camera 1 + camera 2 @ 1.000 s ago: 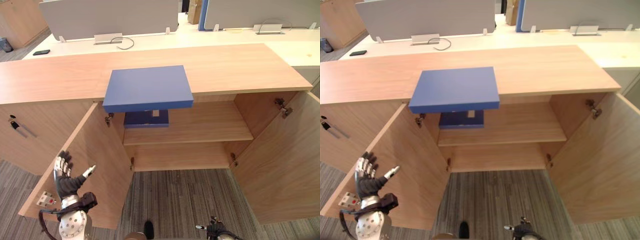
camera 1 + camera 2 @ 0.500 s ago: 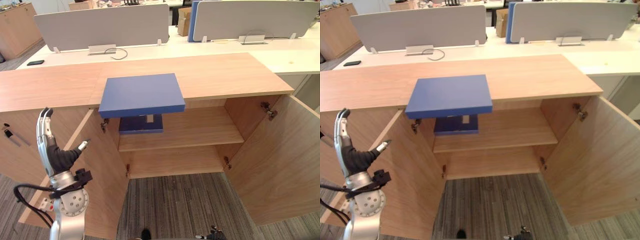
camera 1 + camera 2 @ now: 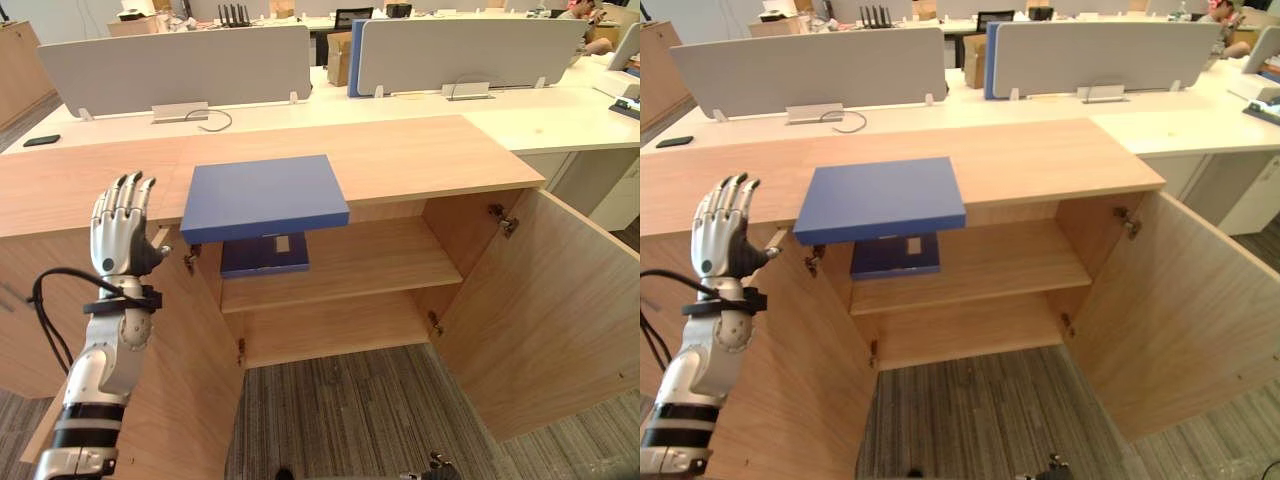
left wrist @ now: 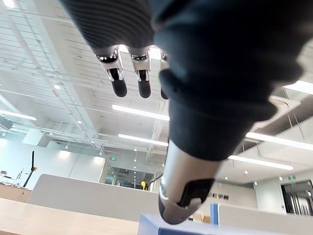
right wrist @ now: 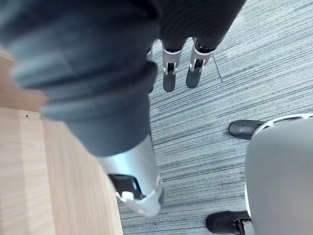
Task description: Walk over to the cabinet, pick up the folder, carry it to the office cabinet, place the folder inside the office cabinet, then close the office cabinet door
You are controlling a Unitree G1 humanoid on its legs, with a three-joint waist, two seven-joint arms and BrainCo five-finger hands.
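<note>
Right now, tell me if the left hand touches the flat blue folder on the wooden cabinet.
Apart. Left eye view: bare cabinet top shows between the raised left hand and the folder.

The cabinet (image 3: 545, 330) is pale wood-grain board, smooth and matt. The folder (image 3: 265, 197) looks smooth, matt blue. The floor (image 3: 370, 420) is rough, grey ribbed carpet. The left robot hand (image 3: 120, 235) has silvery metallic fingers and a dark, ribbed matt cover.
</note>
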